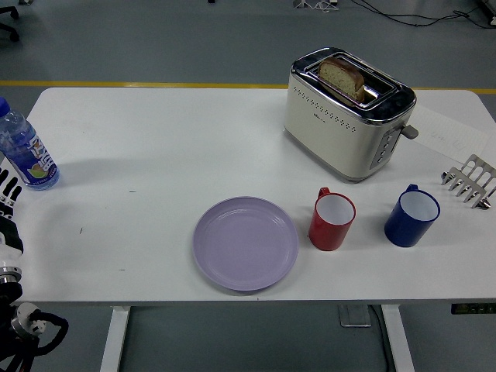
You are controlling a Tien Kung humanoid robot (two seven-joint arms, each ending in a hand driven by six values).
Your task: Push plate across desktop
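Near front edge: plate (pixel 246 243) bare | toaster (pixel 347 113) holds bread (pixel 342 77) | left hand (pixel 8 203) state unclear

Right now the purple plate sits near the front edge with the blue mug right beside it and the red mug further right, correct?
Not quite. The head view shows the red mug right beside the purple plate, and the blue mug further right. The plate does sit near the front edge.

Bright, even overhead light, sharp focus, with soft shadows beside the toaster (pixel 346 114) and mugs (pixel 332 221)
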